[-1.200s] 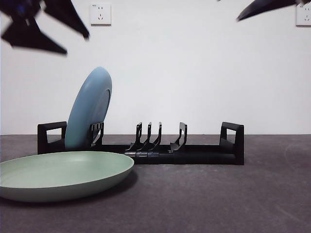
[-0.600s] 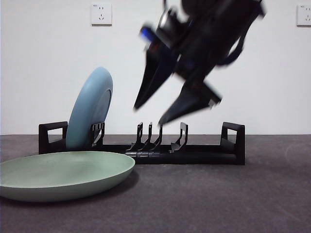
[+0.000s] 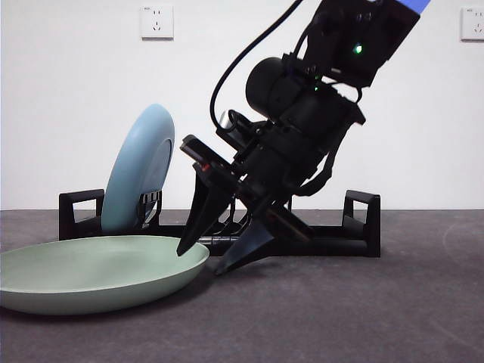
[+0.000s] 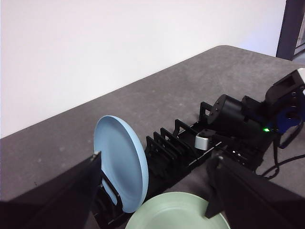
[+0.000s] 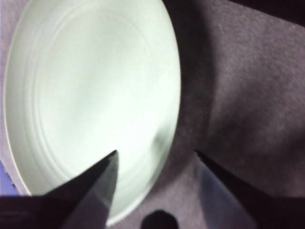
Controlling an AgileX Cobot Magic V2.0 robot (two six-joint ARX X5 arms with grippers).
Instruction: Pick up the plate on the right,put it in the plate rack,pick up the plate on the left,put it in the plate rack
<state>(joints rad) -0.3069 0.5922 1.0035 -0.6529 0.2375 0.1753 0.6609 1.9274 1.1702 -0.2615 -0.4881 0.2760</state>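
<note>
A pale green plate point(image 3: 91, 272) lies flat on the table at the front left. My right gripper point(image 3: 200, 262) has come down at its right rim, open, one jaw over the plate's inside and one outside the rim. The right wrist view shows the same green plate point(image 5: 90, 95) with the right gripper point(image 5: 155, 152) straddling its edge. A blue plate point(image 3: 140, 170) stands on edge in the left end of the black plate rack point(image 3: 340, 242). High above, my left gripper point(image 4: 156, 157) is open and holds nothing, overlooking the blue plate point(image 4: 121, 162), the rack point(image 4: 167, 148) and the green plate point(image 4: 181, 212).
The dark grey table point(image 3: 378, 318) stretches to the right of the arm. A white wall with two sockets point(image 3: 156, 22) stands behind the rack. The rack's middle and right slots sit behind my right arm.
My right arm has swung down from the top of the front view to the green plate's right rim. The other gripper's tip at the top left has left that view.
</note>
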